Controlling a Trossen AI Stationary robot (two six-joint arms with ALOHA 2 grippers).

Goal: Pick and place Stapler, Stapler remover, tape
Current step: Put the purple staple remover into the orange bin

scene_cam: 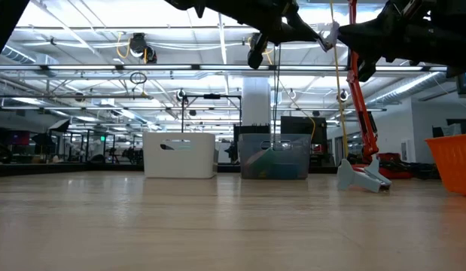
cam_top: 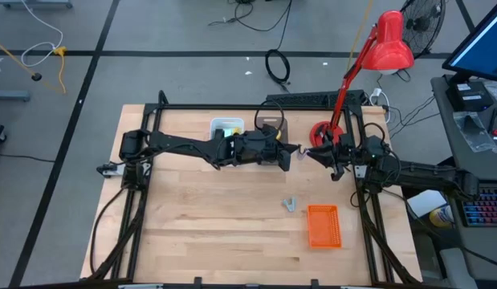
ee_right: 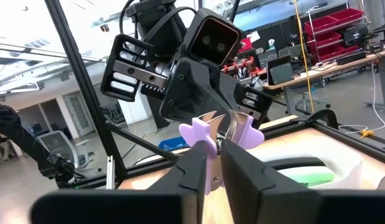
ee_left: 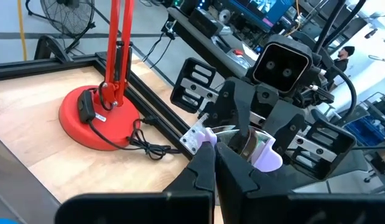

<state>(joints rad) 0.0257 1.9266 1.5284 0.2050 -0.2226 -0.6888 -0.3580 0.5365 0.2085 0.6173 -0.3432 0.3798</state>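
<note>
The left gripper and right gripper met tip to tip in the air above the far half of the table, with the remover between them. The high view showed only this meeting; the remover was too small there to read. The left wrist view showed the left fingers pinched narrow on the remover's metal end, its lilac wings spreading just beyond them and the right gripper facing from the other side. The right wrist view showed the reverse: the right fingers drawn in close on the lilac wings, the left gripper's tips gripping just past them. The low view gave the height, with both grippers and the pale remover well above the tabletop. The stapler lay on the wood on the near side of both grippers, well below them, seen tilted in the low view. An orange basket sat nearer still, beside the stapler. Beyond the left gripper stood a white bin and a clear bin. The high view showed something green and yellow in the white bin; whether it was tape could not be told. The red lamp's base sat just behind the right gripper.
</note>
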